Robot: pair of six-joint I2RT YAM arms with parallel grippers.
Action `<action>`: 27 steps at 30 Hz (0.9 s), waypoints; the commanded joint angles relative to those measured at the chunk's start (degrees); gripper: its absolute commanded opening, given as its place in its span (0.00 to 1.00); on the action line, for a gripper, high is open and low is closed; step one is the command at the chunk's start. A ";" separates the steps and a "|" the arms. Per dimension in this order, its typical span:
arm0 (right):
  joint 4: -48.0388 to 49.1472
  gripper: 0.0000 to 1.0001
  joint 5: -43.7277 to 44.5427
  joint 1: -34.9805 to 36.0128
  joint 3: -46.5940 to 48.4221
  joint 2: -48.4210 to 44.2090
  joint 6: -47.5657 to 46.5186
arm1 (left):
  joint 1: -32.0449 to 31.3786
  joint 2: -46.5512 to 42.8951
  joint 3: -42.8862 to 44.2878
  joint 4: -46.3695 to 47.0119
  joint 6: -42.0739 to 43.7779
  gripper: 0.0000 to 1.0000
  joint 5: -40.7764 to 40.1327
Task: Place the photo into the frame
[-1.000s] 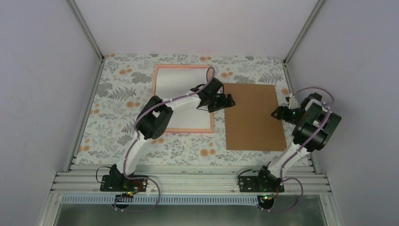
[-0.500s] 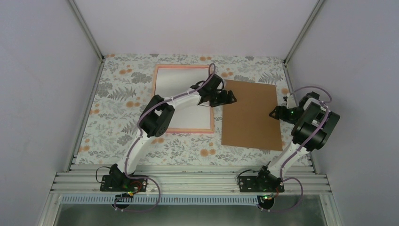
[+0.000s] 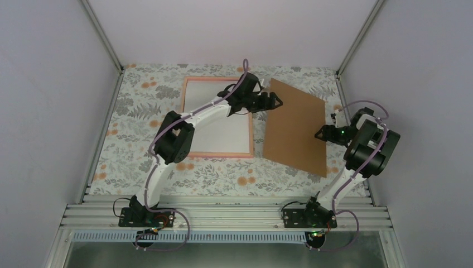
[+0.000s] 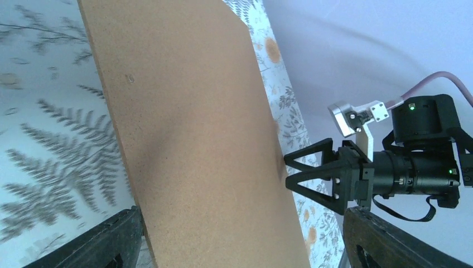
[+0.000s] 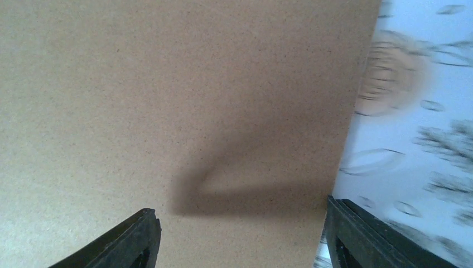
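Just left of the left gripper (image 3: pixel 274 101), whose fingers spread wide around the tilted brown backing board (image 3: pixel 295 134), lies the pink frame (image 3: pixel 223 154), showing only white inside. Right gripper (image 3: pixel 322 134) gapes at the board's opposite edge.

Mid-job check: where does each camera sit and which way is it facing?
Top external: above and behind the arm bases, looking down on the thin pink rectangular frame, plain brown board and both arms.
Left wrist: on the left gripper, looking across the board at the right gripper; own fingers at bottom corners.
Right wrist: close over the board; own fingers at bottom.
Both wrist views share the board.
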 commanded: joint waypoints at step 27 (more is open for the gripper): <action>-5.30 0.72 -5.74 5.38 -5.26 6.08 2.75 | 9.28 -12.62 -29.18 1.54 21.93 0.88 19.25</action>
